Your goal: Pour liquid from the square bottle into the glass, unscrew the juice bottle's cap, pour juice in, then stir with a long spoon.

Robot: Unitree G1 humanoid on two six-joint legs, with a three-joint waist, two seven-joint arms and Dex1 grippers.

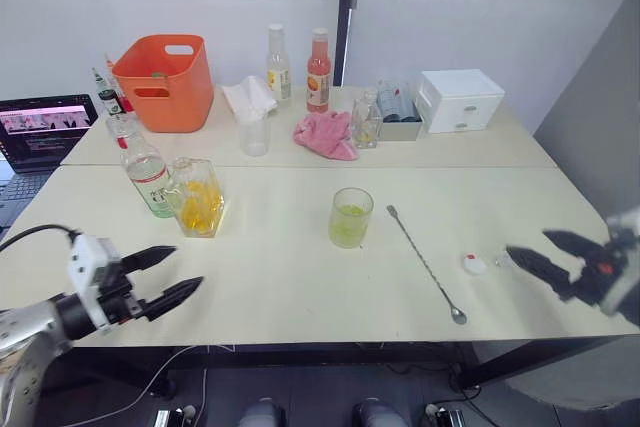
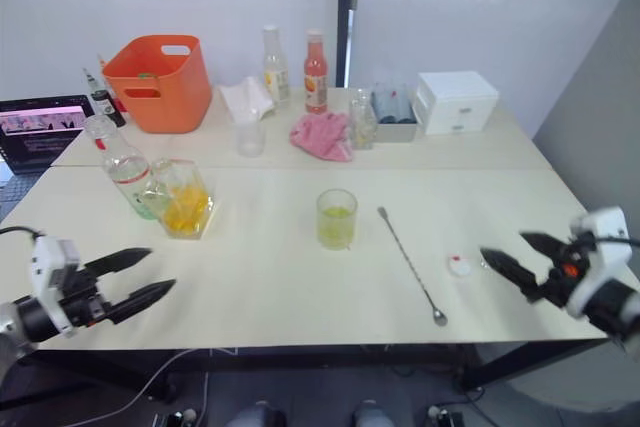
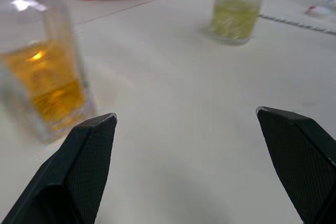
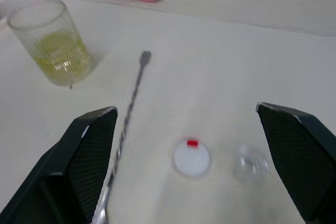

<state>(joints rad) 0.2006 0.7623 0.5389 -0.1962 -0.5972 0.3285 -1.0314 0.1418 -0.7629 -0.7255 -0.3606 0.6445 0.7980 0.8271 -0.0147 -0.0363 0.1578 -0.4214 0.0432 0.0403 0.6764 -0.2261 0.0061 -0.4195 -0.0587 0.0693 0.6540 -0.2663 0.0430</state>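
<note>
The glass (image 1: 350, 217) stands mid-table holding yellow-green liquid. To its left is the square bottle (image 1: 198, 202) with orange-yellow liquid, and the juice bottle (image 1: 145, 169) stands uncapped just behind it. The long spoon (image 1: 425, 264) lies flat on the table right of the glass. Its bowl points toward the front edge. The white cap (image 4: 192, 158) with its red mark rests on the table beside a small clear piece (image 4: 251, 163). My left gripper (image 1: 188, 267) hangs open near the front left, short of the square bottle. My right gripper (image 1: 527, 242) is open just right of the cap, holding nothing.
At the back stand an orange basket (image 1: 165, 82), a small clear cup (image 1: 254, 135), a pale-yellow bottle (image 1: 278, 65), an orange-red bottle (image 1: 318, 70), a pink cloth (image 1: 325, 134) and a white drawer box (image 1: 458, 99). A laptop (image 1: 40, 132) sits at far left.
</note>
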